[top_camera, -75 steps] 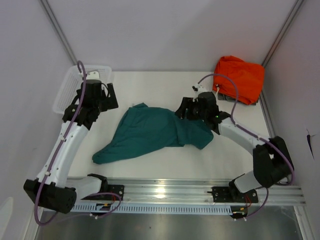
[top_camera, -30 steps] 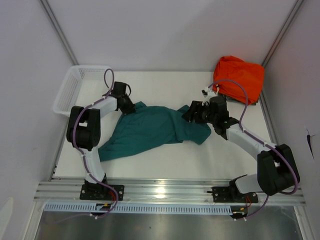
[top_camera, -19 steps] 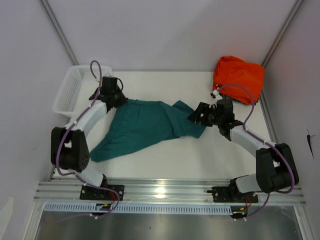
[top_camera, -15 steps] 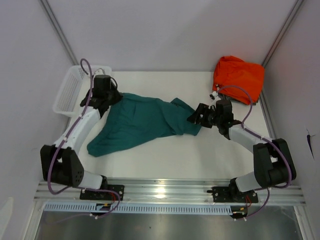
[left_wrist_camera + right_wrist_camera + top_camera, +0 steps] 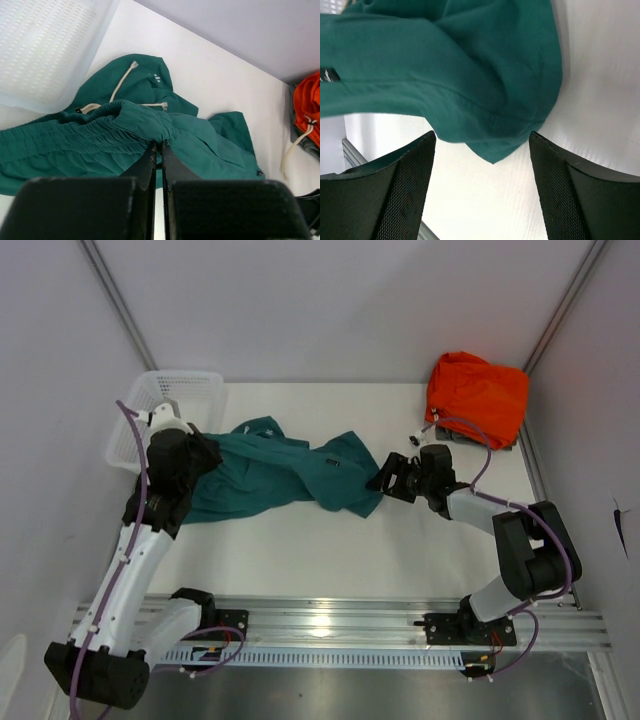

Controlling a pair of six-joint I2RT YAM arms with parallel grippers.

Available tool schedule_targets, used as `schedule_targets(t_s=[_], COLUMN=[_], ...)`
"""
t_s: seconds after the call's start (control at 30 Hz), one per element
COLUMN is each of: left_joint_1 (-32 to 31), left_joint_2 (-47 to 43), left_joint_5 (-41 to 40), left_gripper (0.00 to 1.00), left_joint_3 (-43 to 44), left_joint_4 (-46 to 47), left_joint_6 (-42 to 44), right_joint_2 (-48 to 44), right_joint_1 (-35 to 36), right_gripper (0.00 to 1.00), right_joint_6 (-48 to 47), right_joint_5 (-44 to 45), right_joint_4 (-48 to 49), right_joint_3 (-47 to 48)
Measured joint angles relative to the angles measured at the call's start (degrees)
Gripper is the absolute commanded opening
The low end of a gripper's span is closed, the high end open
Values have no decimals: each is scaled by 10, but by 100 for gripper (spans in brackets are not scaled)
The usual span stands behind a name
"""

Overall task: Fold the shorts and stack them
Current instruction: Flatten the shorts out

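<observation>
The teal shorts (image 5: 270,472) lie crumpled across the left and middle of the table, with the cream drawstring (image 5: 122,82) showing on top. My left gripper (image 5: 203,453) is at their left end, shut on a gathered fold of the elastic waistband (image 5: 145,125), jaws nearly touching (image 5: 160,145). My right gripper (image 5: 384,480) sits low at the shorts' right end. It is open (image 5: 482,137), and a pointed corner of the fabric (image 5: 495,155) hangs between its fingers (image 5: 405,180) without being pinched.
A white perforated basket (image 5: 150,405) stands at the back left, just beside the left wrist (image 5: 45,45). A folded orange garment (image 5: 478,395) lies at the back right corner (image 5: 310,100). Grey walls close in on both sides.
The left arm has swung outward and toward the near side, dragging the waistband left so the shorts bunch up. The right gripper has opened wider and moved lower.
</observation>
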Motion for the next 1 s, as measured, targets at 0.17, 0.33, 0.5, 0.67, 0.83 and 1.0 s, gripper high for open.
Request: schedule_targets(t_s=[0.17, 0.33, 0.5, 0.67, 0.83, 1.0], left_joint_1=[0, 0, 0, 0, 4, 18], left_joint_2=[-71, -108, -111, -93, -65, -28], left_joint_5=[-28, -63, -83, -110, -133, -141], left_gripper=[0, 0, 0, 0, 0, 0], left_joint_3=[-33, -24, 6, 84, 164, 229], left_joint_4=[-21, -58, -93, -135, -162, -182], left_joint_6=[15, 25, 34, 49, 64, 71], right_joint_2=[-5, -19, -21, -33, -33, -34], right_joint_1=[6, 56, 120, 188, 230, 288], right_gripper=[77, 73, 74, 67, 35, 47], right_joint_6=[-23, -96, -171, -228, -263, -272], right_joint_5=[2, 53, 61, 31, 7, -2], right_joint_4=[23, 56, 114, 149, 146, 129], right_joint_3=[0, -11, -22, -44, -38, -9])
